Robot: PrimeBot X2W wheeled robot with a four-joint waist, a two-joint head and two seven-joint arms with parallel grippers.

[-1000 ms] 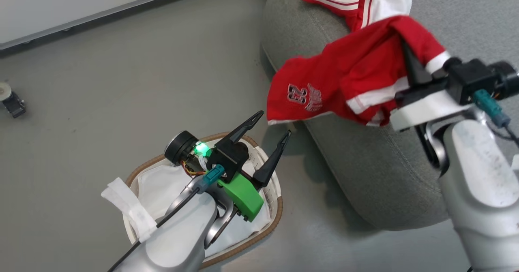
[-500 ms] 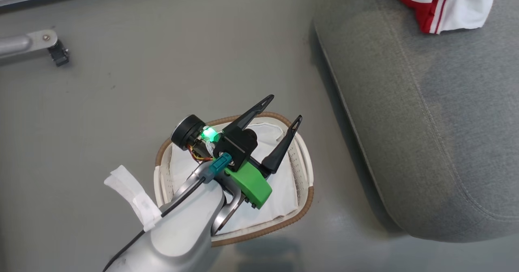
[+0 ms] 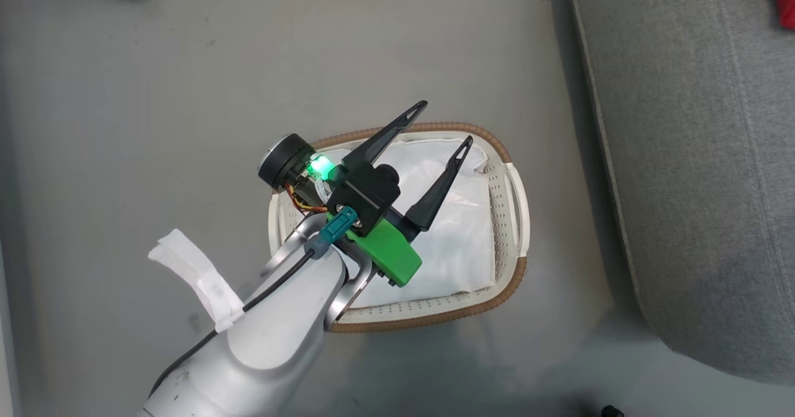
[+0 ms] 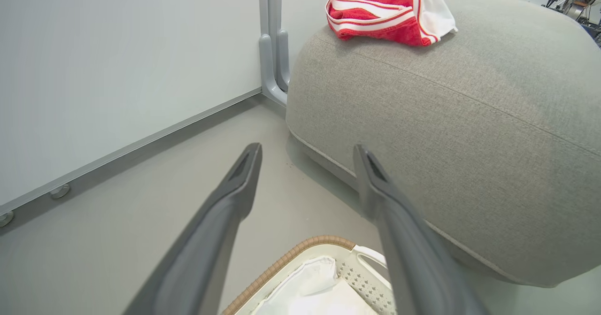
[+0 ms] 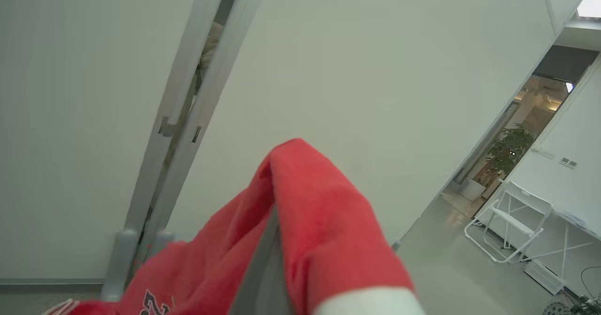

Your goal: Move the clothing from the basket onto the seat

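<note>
1. While the red garment (image 5: 324,240) hangs folded over the right hand (image 5: 265,263), whose fingers are pressed together pinching it, the striped garment (image 4: 389,17) lies on the seat (image 4: 450,118).
2. To do this well, carry the red garment fully over the cushion before letting go, so that no hem slides off the rounded edge.
3. The left hand (image 3: 445,121) hovers spread and empty above the basket (image 3: 435,320).
4. The basket holds just its white liner (image 3: 459,230).

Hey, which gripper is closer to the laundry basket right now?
Left. The left gripper hangs open directly above the basket, over its liner. The right gripper is shut on a red garment, facing a wall; how far off it is cannot be told.
</note>
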